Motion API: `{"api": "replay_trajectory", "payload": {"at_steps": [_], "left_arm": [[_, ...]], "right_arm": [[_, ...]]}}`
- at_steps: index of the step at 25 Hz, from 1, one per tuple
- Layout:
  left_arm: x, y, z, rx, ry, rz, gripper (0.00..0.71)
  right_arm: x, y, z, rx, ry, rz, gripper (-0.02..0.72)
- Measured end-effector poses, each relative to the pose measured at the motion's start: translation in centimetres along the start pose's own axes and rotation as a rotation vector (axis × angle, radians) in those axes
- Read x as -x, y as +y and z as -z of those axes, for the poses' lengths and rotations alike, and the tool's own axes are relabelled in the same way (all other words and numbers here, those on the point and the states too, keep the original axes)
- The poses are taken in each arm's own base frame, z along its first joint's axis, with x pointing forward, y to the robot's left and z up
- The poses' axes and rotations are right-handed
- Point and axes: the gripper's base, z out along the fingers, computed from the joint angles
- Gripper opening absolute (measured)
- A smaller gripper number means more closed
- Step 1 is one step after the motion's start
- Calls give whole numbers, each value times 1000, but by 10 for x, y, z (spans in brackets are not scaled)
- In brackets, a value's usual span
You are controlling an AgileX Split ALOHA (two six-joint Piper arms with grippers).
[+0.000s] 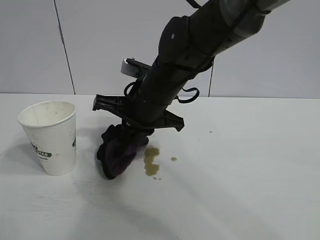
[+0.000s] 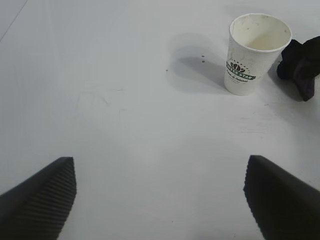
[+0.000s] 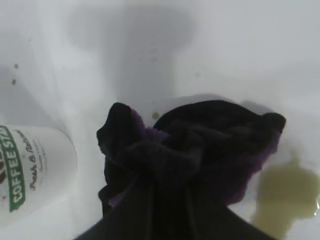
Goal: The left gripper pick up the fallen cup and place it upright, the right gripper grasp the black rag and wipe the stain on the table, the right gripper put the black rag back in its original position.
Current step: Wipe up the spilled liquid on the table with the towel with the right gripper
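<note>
My right hand: clamped on the black rag, reaching down from the upper right of the exterior frame to its centre; my fingers are buried in the cloth.
Black rag: bunched, black with purple folds, pinched in my right hand and pressed on the tabletop at centre frame; in the right wrist view it fills the lower middle.
Stain: yellowish-brown puddle just right of the rag, its edge meeting the cloth; a small droplet lies a little farther right. It shows at the lower right of the right wrist view.
Cup: white paper cup standing upright at the left of the exterior frame, near the rag but apart from it; brown specks inside.
My left hand: spread wide and holding nothing, both fingertips in the bottom corners of the left wrist view, well short of the cup at upper right.
Tabletop: plain white.
</note>
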Motion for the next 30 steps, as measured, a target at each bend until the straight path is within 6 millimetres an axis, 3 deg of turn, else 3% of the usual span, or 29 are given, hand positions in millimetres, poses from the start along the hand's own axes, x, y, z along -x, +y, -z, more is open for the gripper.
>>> {"api": "replay_trajectory", "payload": {"at_steps": [9, 13, 20, 26, 30], "left_arm": [[0, 0, 0, 0, 0, 0, 654], [0, 0, 0, 0, 0, 0, 654], [0, 0, 0, 0, 0, 0, 654], [0, 0, 0, 0, 0, 0, 654], [0, 0, 0, 0, 0, 0, 654]], "right_arm": [[0, -2, -18, -19, 57, 2, 52], [2, -4, -11, -57, 138, 44, 52], [18, -27, 12, -210, 295, 141, 52], [16, -49, 20, -388, 391, 232, 52], [15, -51, 22, -397, 418, 217, 52]]}}
